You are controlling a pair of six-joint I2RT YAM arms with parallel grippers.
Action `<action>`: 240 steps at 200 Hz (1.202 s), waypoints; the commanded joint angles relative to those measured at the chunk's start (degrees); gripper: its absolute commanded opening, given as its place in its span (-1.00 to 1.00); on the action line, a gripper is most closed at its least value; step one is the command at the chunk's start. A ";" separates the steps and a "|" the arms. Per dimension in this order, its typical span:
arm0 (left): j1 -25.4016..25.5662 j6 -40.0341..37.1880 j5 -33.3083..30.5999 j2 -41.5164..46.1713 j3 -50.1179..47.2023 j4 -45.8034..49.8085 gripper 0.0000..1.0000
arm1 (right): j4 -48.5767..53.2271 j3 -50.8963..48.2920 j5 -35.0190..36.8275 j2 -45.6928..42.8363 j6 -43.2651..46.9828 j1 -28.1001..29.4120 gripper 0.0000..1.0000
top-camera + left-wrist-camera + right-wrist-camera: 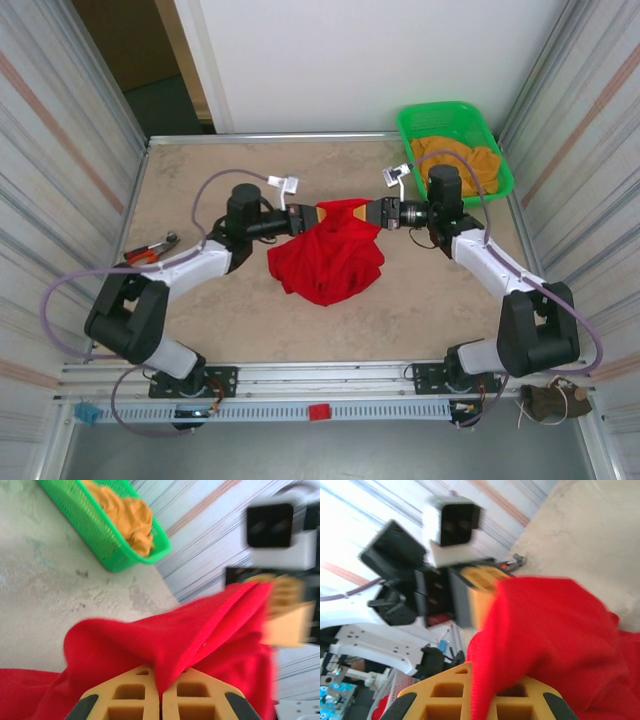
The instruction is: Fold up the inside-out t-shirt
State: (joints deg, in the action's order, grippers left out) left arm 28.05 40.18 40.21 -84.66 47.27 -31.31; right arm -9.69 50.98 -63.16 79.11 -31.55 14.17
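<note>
The red t-shirt [325, 258] sits in the middle of the top view. Its upper edge is lifted between the 2 claws, and the rest sags in a crumpled heap onto the tabletop [200, 170]. The left claw [308, 219] is pressed together on the shirt's left end; its wrist view shows cloth pinched between the yellow fingers [125, 695]. The right claw [373, 213] pinches the opposite end the same way. Only a short span of fabric runs between them.

This looks like the spreading step, before any fold, since the shirt is not flat. The next move likely calls for opening the right claw to regrip the shirt. The shirt would then be laid flat, clear of the green basket [405, 128] at upper right.
</note>
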 commanded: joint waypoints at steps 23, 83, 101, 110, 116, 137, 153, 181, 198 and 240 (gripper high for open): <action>-1.15 7.36 8.98 6.96 0.45 -9.81 -1.00 | 5.14 1.47 9.27 7.51 2.60 -0.06 -0.05; -3.40 12.74 13.93 6.18 -0.68 -16.70 -1.00 | 12.11 -0.62 22.69 -5.66 3.30 3.45 0.31; -3.44 11.71 14.79 6.18 -0.35 -15.03 -1.00 | 14.98 0.30 27.39 -9.46 5.64 6.28 0.46; -3.44 11.41 15.04 6.18 -0.29 -14.51 -1.00 | 16.19 1.58 28.94 -9.85 6.96 7.49 0.51; -3.39 11.39 15.14 6.09 -0.21 -14.36 -1.00 | 16.69 2.56 29.48 -9.57 7.76 8.14 0.52; -3.44 11.07 15.25 5.93 0.01 -13.62 -1.00 | 18.23 6.23 29.43 -6.59 9.58 9.94 0.54; -3.43 11.06 15.01 5.91 0.19 -13.17 -1.00 | 18.96 8.17 29.67 -3.86 10.67 11.88 0.55; -3.44 10.98 14.36 6.18 0.37 -12.90 -1.00 | 17.65 8.10 30.18 0.19 11.21 13.69 0.44; -3.44 10.97 13.82 6.18 0.48 -12.72 -1.00 | 16.19 7.41 29.67 2.21 10.90 13.68 0.22; -5.22 6.50 9.28 7.23 -0.98 -4.81 -1.00 | 16.02 8.26 20.49 1.49 11.16 11.39 -1.00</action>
State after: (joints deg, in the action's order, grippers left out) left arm 24.62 50.78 53.10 -78.85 47.07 -41.28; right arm 6.63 58.46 -35.99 82.61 -21.76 27.16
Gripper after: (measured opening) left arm 0.057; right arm 0.041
